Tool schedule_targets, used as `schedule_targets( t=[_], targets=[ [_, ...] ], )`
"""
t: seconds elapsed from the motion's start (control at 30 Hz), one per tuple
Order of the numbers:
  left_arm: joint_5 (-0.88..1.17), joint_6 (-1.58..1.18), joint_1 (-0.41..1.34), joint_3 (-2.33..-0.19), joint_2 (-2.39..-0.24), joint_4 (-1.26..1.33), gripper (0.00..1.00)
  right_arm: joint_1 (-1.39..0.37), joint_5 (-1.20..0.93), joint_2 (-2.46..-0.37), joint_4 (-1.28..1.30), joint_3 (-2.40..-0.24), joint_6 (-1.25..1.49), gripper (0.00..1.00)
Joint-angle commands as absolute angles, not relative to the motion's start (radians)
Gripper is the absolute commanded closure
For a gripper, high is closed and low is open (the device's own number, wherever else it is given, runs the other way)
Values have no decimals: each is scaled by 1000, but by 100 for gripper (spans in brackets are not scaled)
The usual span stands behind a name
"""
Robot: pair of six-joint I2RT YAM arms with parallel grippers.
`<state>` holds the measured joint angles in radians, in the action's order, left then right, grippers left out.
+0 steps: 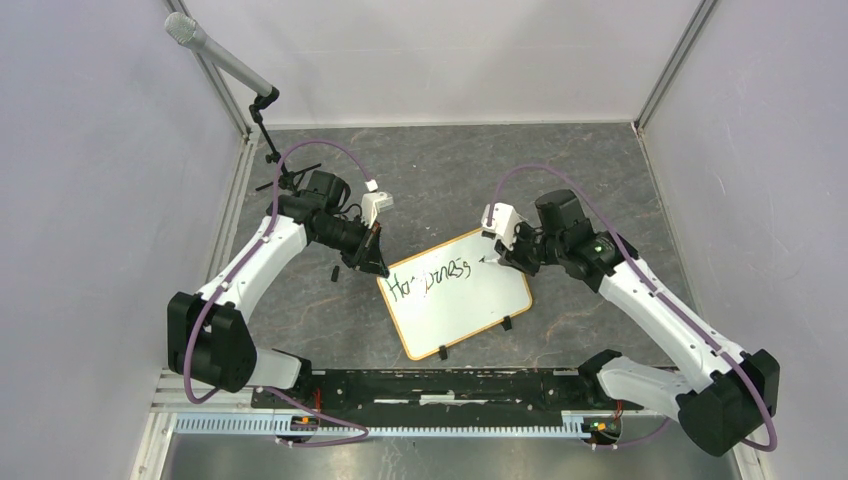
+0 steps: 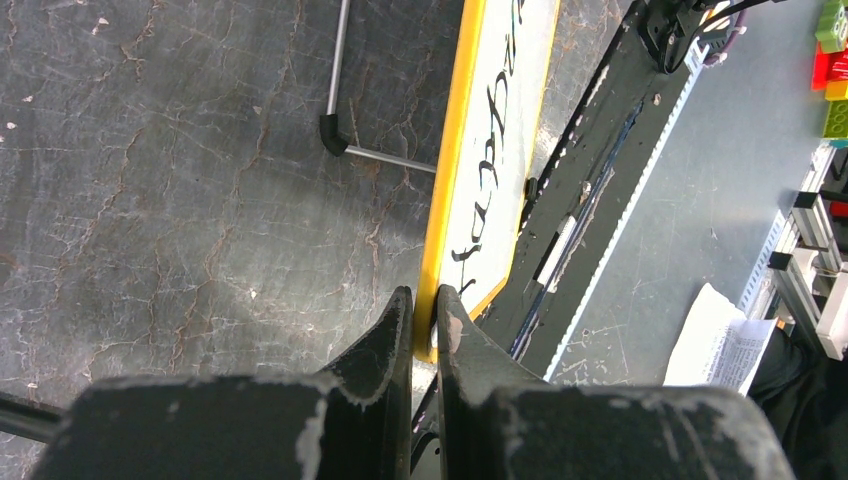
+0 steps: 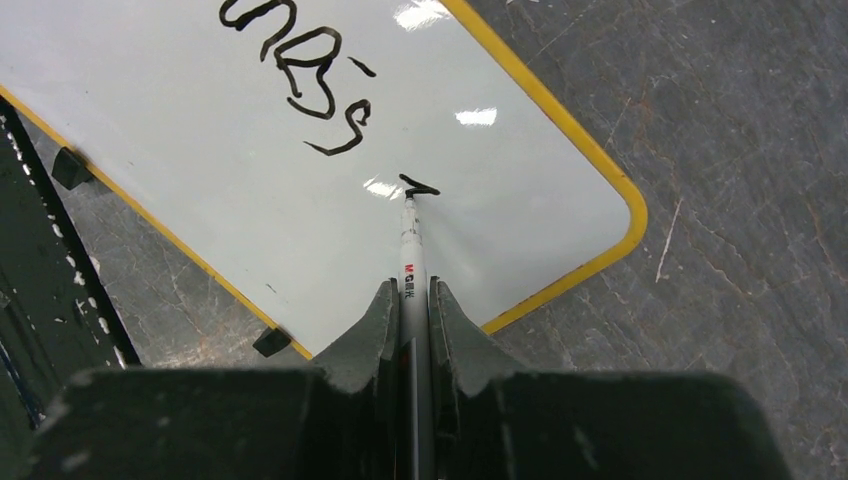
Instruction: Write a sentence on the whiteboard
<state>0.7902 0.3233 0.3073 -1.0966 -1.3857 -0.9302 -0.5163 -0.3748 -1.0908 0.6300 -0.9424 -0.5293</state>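
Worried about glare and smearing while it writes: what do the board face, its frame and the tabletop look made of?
Whiteboard face: smooth, glossy white, likely coated melamine or steel; bright highlights show on it.
Frame: yellow to tan with a satin look; painted wood or plastic, I can't tell which.
Tabletop: dark grey, veined like stone, low sheen; possibly a printed laminate.

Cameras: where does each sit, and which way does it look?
Top external: above and behind, looking down at the whiteboard on the table; left arm and right arm show.
Left wrist: on the left arm, looking along jaws shut on the whiteboard's frame.
Right wrist: on the right arm, looking past its jaws and marker at the whiteboard.
Shared: the writing.
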Motion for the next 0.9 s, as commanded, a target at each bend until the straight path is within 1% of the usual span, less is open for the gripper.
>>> schedule_targets(
  t=[0.0, 0.2, 0.37, 0.6, 0.87],
  targets=[
    [739, 328, 345, -1062, -1412, -953, 98, -515, -400, -1102, 667, -960, -560, 100],
    [739, 327, 345, -1062, -1413, -953, 98, -515, -372, -1095, 689, -951, -574, 100],
    [739, 328, 345, -1063, -1415, -953, 98, -515, -337, -1091, 693, -1010, -576, 100],
    [738, 327, 345, -1058, -1407, -953, 98, -515, -376, -1103, 688, -1083, -553, 100],
    [738, 325, 344, -1058, -1404, -953, 98, -515, -398, -1144, 665, -1081, -547, 100]
  ],
)
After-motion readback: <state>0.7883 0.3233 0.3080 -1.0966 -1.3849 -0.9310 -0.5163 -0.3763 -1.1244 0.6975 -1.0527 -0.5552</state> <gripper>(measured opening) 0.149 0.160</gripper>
